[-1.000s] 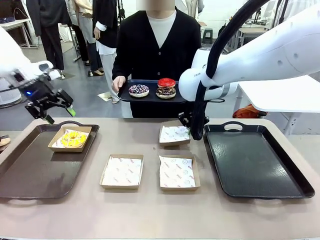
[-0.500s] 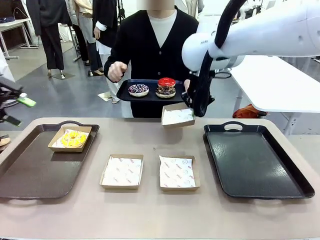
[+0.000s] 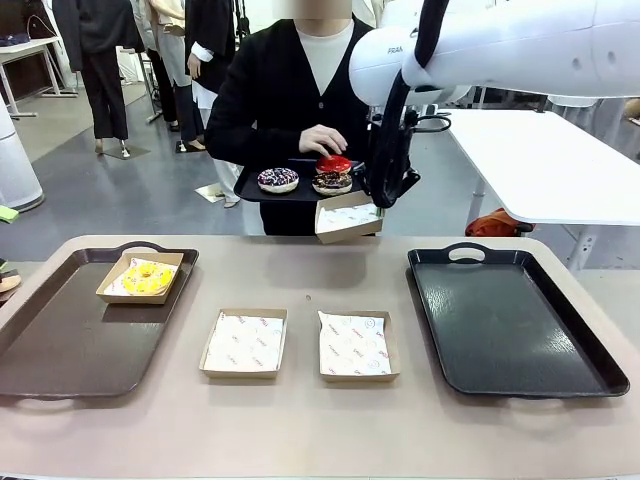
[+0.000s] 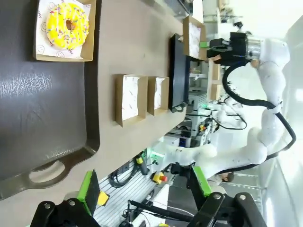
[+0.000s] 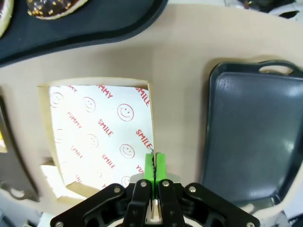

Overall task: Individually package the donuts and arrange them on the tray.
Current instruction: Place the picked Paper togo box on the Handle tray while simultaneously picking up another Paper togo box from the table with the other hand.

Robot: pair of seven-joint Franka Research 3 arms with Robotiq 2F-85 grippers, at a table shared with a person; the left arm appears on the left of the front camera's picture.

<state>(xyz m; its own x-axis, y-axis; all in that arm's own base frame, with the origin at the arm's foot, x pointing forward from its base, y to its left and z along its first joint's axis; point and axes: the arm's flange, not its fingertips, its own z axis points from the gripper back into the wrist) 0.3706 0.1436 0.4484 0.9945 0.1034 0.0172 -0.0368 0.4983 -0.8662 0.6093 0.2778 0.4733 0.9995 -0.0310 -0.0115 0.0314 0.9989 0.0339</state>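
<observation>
Front view, reading from nine o'clock across to three: the yellow-iced donut (image 3: 146, 277) is sitting in its cardboard box (image 3: 112, 291) at the one o'clock corner of the left tray (image 3: 60, 350) — one packaged and, by my judgement, already arranged. At the table's six o'clock, two empty boxes (image 3: 244, 342) are lying side by side, their paper linings bare.

Toward twelve o'clock the right gripper (image 3: 378, 205) is holding a third box (image 3: 347, 218) tilted in the air, just under the small tray (image 3: 262, 195) the person is carrying. In the right wrist view its green pads (image 5: 149, 166) are pinching tight on the cardboard rim.

On that small tray the sprinkled dark donut (image 3: 277, 180) is resting at nine o'clock and the chocolate-iced donut (image 3: 331, 185) at three, with the red-iced donut (image 3: 333, 164) touching it at twelve. The person's hand (image 3: 322, 140) is reaching over the red one. At three o'clock the right tray (image 3: 510, 320) is lying bare.

In the left wrist view the left gripper (image 4: 144, 189) is hanging with fingers spread wide, gripping nothing.

So roughly a quarter is done — three donuts are waiting to be boxed and placed.
</observation>
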